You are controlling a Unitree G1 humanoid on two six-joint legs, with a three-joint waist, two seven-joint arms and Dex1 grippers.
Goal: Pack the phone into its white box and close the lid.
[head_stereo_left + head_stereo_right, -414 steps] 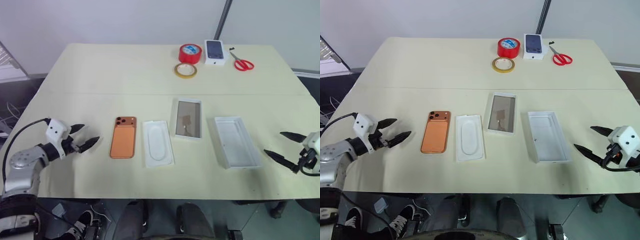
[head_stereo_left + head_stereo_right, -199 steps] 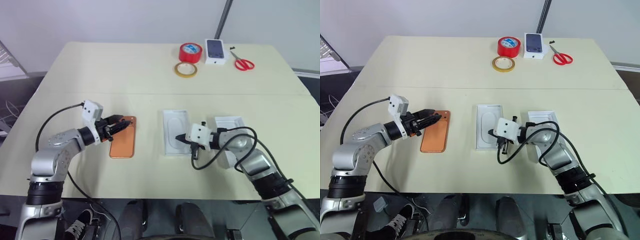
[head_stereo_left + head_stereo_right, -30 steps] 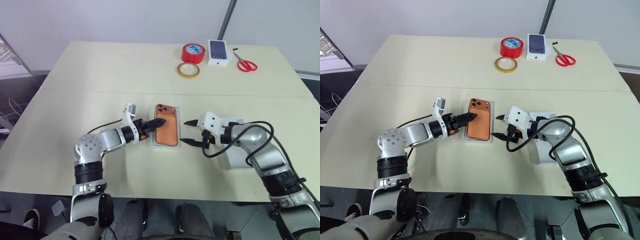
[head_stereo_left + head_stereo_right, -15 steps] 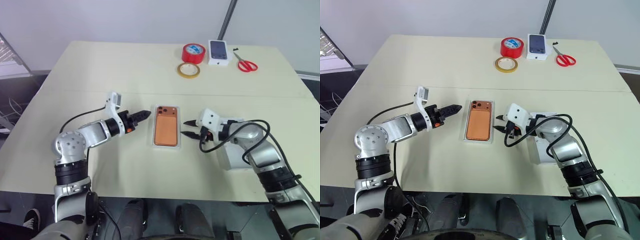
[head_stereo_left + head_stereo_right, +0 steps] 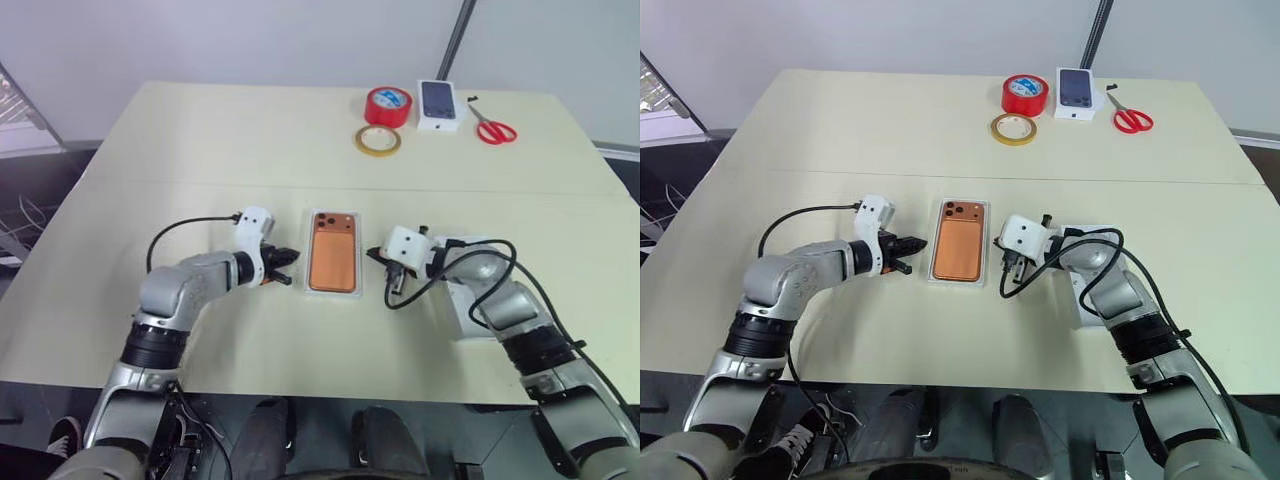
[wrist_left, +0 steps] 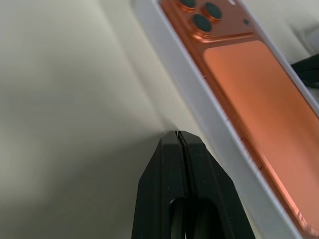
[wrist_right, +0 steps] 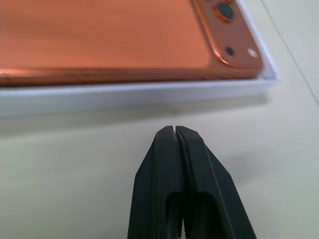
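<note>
On the cream table [image 5: 200, 140], my left gripper [image 5: 284, 280] and right gripper [image 5: 378, 254], both pinched together and empty, flanked the phone [image 5: 335, 263] seated in the white box [image 5: 333, 292]; squeezing the box between them and moving it right looked due next.

A pale cream desk [image 5: 200, 140] is seen across most of the frame, crossed side to side by a faint seam [image 5: 200, 184] at mid-height. Behind it, along the top, a plain light grey wall [image 5: 250, 40] is found. A dark slanted pole [image 5: 455, 40] is set against the wall at upper right. Dark floor [image 5: 40, 190] is seen at left, with loose cables [image 5: 15, 225] lying on it. At upper left, a pale slatted object [image 5: 20, 125] is partly visible. Light is even and soft.
</note>
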